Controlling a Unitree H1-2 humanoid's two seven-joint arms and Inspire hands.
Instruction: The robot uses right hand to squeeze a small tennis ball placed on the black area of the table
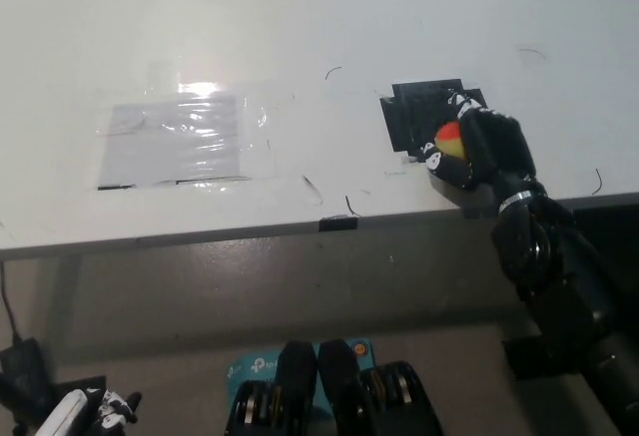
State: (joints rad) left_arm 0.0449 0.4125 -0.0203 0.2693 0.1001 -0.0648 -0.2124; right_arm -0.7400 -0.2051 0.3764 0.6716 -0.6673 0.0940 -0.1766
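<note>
right robot hand (pixel 477 149) clenched on the ball (pixel 450 139), over black patch (pixel 414 117) near worktop (pixel 300 37) edge. risk: grip slips, ball pops out & rolls off. left robot hand (pixel 85 413) idle low-left, fingers unclear.

The right hand (pixel 477 149) wraps over the tennis ball (pixel 450 138) so that only a sliver of yellow and red shows, and it covers the lower right part of the black area (pixel 411 115) too. Down at the bottom left corner the left hand (pixel 80 414) is cut off by the picture's edge, too little showing to tell how its fingers sit.
</note>
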